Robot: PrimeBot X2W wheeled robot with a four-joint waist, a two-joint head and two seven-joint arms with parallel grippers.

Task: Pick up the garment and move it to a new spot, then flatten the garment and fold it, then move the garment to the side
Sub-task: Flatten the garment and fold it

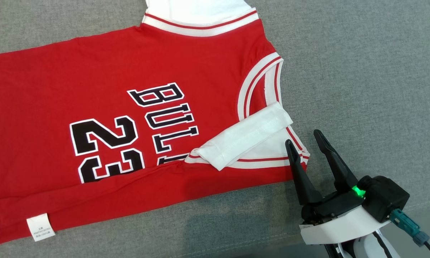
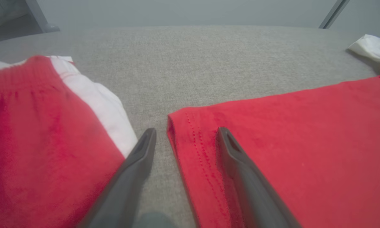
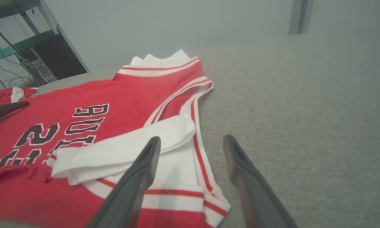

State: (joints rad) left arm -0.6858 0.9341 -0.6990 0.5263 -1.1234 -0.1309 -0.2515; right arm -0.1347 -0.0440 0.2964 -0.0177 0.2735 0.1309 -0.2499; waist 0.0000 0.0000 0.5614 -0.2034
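The dark two-fingered right gripper (image 1: 303, 137) is spread and empty beside the shoulder corner of the red, white-trimmed jersey (image 1: 128, 64). The left gripper (image 2: 186, 129), also spread, straddles its hem corner. The jersey lies on the grey woven surface (image 1: 362, 71). Its near edge is folded over, partly hiding the black "23", and the hem is cut off at the left.

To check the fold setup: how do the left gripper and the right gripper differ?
The left gripper is at the jersey's red hem corner; the right gripper at its white-trimmed shoulder. Another red garment lies beside the left gripper, grey surface beside the right. Both are open.
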